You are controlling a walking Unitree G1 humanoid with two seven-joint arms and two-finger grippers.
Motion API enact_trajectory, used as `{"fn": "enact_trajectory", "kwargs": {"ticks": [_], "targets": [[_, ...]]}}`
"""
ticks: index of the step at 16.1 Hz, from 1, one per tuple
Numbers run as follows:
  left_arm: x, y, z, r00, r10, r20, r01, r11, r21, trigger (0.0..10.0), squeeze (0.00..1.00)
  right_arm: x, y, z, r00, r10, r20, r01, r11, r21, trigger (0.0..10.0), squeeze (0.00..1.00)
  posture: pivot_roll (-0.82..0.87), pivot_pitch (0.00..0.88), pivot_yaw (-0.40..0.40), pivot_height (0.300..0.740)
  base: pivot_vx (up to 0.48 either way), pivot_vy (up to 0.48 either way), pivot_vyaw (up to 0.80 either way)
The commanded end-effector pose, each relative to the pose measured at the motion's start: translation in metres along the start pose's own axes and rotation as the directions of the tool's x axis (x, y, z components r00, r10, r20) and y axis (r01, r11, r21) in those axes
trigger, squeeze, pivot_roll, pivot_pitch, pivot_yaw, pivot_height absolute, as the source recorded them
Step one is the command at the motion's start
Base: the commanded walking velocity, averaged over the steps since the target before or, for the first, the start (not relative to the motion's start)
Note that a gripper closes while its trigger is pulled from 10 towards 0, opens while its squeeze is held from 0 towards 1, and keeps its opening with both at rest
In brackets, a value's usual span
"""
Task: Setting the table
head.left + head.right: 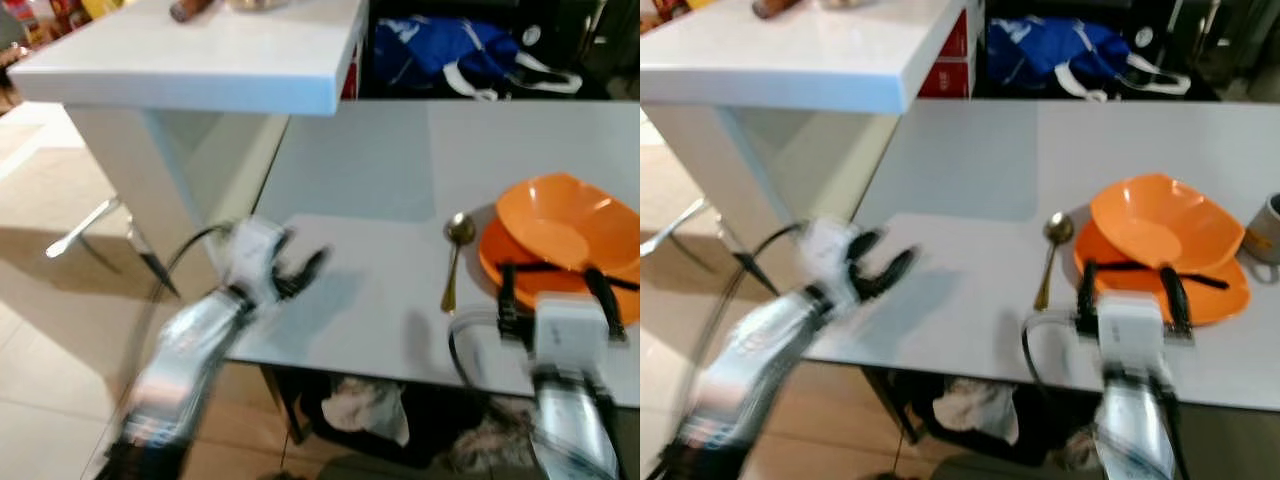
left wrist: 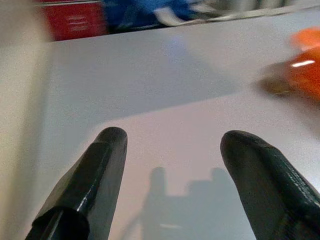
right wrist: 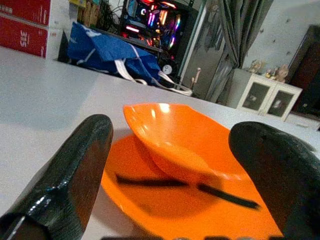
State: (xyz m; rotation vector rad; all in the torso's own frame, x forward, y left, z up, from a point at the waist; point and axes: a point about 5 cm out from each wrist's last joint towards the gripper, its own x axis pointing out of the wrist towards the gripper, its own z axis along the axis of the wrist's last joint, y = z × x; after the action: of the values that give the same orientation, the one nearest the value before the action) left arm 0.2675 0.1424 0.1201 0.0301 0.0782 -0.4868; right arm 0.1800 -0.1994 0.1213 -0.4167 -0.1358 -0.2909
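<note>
Right gripper (image 1: 558, 285), fingers spread wide and holding nothing, sits at the near rim of the orange plate (image 1: 520, 270), which carries a tilted orange bowl (image 1: 560, 222) and black chopsticks (image 3: 185, 184). Gold spoon (image 1: 455, 255) lies just left of the plate on the grey table (image 1: 370, 170). Left gripper (image 1: 292, 272) (blurred) hovers open and empty over the table's left edge, well apart from the dishes.

Orange bowl (image 1: 560, 222) tilted on orange plate (image 1: 1220, 295), apparently black chopsticks (image 3: 185, 185), gold spoon (image 1: 456, 258) beside
</note>
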Motion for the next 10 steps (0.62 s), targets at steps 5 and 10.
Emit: {"fn": "enact_trajectory", "kwargs": {"ticks": [5,10], "targets": [[0.002,0.007,0.003,0.973,0.225,0.057,-0.224,0.974,-0.022,10.0,0.0,0.012,-0.003,0.007,0.995,-0.06,0.085,0.057,0.998,0.039,10.0,0.0,-0.05,0.0,0.083,0.74,0.0,0.0,0.0],[0.012,-0.005,0.014,0.984,0.156,0.084,-0.156,0.988,-0.006,10.0,0.0,0.025,0.001,0.009,0.994,-0.021,0.103,0.013,0.997,0.082,10.0,0.0,-0.04,0.0,0.062,0.74,0.0,0.0,0.0]]}}
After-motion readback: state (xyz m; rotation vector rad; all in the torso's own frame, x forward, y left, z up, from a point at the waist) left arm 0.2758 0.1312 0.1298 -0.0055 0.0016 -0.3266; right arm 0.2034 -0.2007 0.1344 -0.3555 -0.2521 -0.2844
